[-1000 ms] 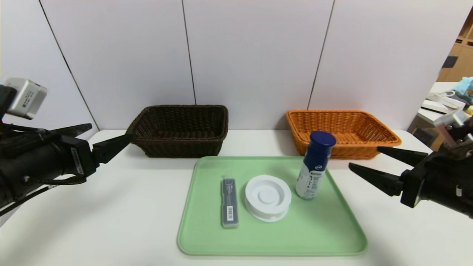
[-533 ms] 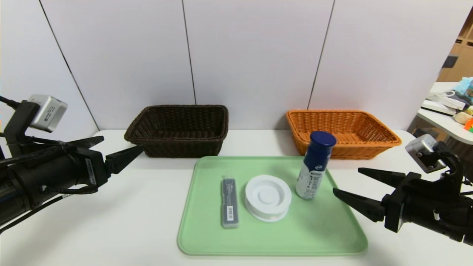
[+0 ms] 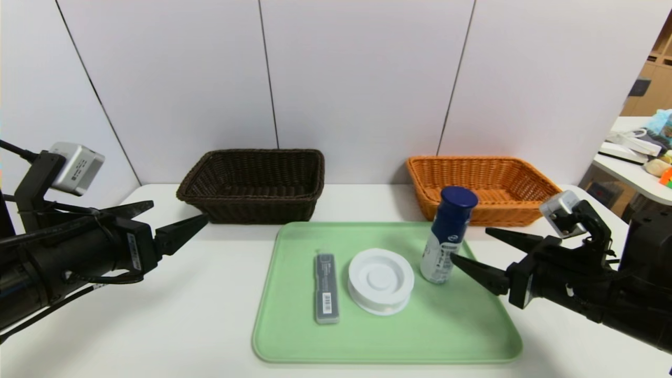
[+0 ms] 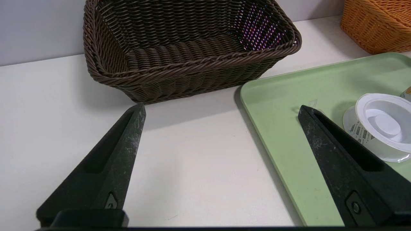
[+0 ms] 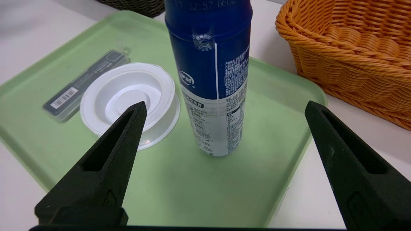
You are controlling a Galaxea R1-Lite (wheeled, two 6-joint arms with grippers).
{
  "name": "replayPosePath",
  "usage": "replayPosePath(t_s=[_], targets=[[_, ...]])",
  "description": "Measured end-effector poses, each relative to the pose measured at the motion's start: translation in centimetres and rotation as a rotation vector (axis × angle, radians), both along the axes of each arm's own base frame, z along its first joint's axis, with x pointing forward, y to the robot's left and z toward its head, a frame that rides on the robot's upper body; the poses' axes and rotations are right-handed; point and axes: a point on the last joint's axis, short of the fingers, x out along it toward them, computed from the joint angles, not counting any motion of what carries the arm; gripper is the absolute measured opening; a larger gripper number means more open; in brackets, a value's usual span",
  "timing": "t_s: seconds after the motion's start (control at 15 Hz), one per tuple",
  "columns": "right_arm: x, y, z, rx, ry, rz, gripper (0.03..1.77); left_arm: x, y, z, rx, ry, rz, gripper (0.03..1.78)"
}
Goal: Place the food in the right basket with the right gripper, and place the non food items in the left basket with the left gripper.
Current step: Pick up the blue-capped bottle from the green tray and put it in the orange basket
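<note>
Your right gripper (image 3: 472,248) is spread wide just beside the bottle (image 3: 447,237), which stands upright on the green tray (image 3: 388,346). Centre the white lower body between the fingers before closing. Since a second ago that gripper has dropped and closed in; the left gripper (image 3: 168,220), also spread, dropped a little.

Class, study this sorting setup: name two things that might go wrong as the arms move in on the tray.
1. The bottle stands tall and upright on the green tray; the open right gripper, closing in level, might knock it over.
2. The grey case lies flat near the white container; the open left gripper may nudge one while picking the other.
</note>
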Motion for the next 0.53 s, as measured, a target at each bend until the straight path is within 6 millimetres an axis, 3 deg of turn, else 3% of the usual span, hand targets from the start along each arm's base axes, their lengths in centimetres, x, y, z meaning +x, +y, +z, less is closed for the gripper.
replayPosePath(t_s=[0.53], targets=[[2.8,1.7,-3.2,0.0,-0.004,0.035,1.7,1.2,-0.3,-0.8,0.01,0.041,0.008,1.69]])
